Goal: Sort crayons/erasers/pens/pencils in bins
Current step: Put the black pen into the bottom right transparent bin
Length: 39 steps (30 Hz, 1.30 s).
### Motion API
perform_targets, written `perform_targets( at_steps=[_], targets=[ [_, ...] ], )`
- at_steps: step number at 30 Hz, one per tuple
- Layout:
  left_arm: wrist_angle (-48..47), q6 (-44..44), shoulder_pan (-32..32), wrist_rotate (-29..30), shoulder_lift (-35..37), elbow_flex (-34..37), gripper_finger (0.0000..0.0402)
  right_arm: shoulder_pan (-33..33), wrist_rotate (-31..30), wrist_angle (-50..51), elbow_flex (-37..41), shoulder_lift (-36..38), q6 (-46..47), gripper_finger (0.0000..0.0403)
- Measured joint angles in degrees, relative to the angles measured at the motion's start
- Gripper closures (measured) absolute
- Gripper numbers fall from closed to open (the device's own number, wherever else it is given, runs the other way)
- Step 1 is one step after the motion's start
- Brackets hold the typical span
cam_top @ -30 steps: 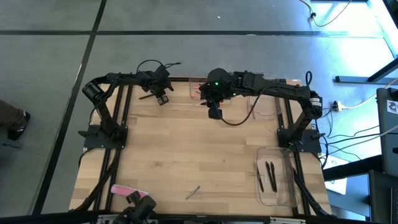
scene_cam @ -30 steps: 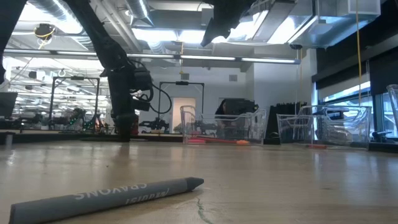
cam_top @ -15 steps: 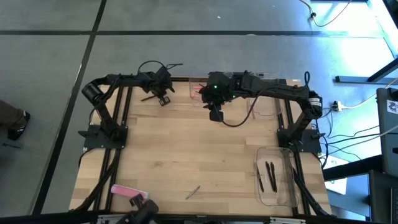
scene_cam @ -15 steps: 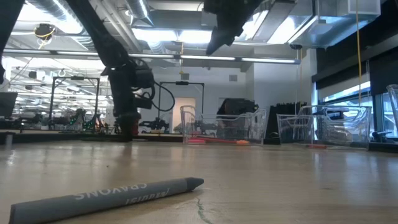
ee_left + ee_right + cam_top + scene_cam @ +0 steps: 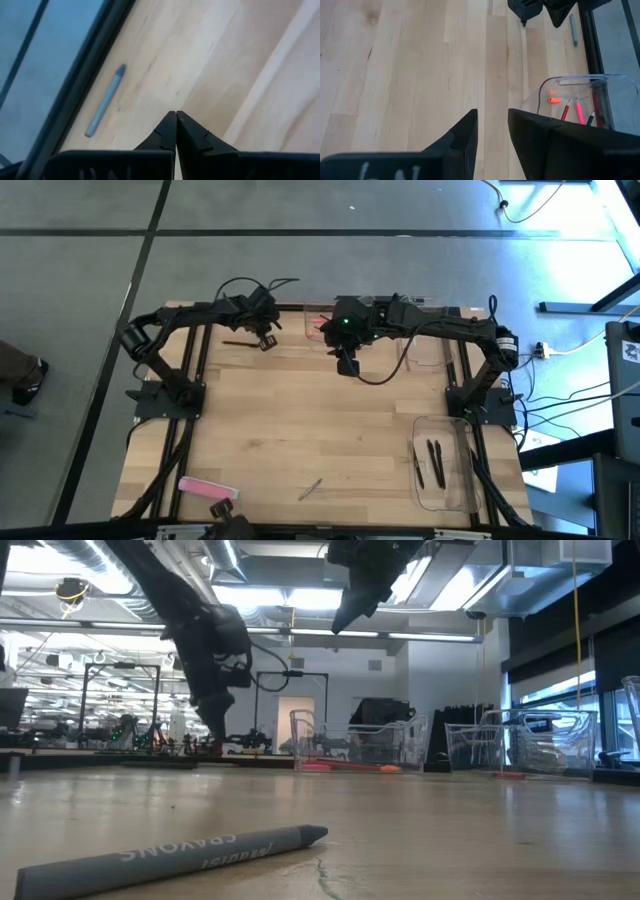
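Two dark, slim, jointed arms rise from black frame bases at mid-left and mid-right of the high view; black cables loop off each, a green light glows on the right arm's wrist, and each hand ends in two black wedge-shaped fingers

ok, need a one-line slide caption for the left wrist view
Left gripper shut empty above the wooden table, a grey crayon lying beside it near the table's edge.

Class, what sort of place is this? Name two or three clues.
Probably a robotics lab or workshop: two dark arms mounted on a wooden table, clear bins for sorting, and ceiling ducts with equipment benches behind.
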<state>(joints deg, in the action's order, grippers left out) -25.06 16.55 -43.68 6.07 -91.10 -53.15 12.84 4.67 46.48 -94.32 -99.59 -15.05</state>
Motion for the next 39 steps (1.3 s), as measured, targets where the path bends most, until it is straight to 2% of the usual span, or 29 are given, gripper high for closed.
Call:
perform_targets(
  at_steps=[6,11,16,20,29,34,39],
  targets=[
    [-3.9,0.3,0.3,0.2,3.7,-0.1,0.04,0.0,0.0,0.0,0.0,0.0,0.0,0.0292],
    [-10.4,-1.0,-0.3,0.2,3.9,-0.1,0.0401,0.0,0.0,-0.6,0.0,0.0,0.0,0.0292],
    [-10.9,-1.0,-0.3,0.2,3.9,-0.1,0.0398,0.0,0.0,-1.8,0.0,0.0,-0.2,0.0292],
    [-13.4,-1.6,-0.3,-0.1,4.0,-0.1,0.0381,0.0,0.0,-1.7,0.0,0.0,-0.3,0.0292],
    [-16.9,-4.4,-0.3,-7.2,4.0,-0.1,0.033,0.0,0.1,-1.7,0.0,0.0,-0.6,0.0292],
    [-16.2,-4.9,-0.4,-2.6,3.7,-0.2,0.0324,0.0,0.1,-1.7,0.0,0.0,-0.7,0.0292],
    [-16.1,-7.0,-0.7,-2.2,0.5,-0.2,0.0326,0.0,0.1,-1.7,0.0,0.0,-0.7,0.0292]
  ],
)
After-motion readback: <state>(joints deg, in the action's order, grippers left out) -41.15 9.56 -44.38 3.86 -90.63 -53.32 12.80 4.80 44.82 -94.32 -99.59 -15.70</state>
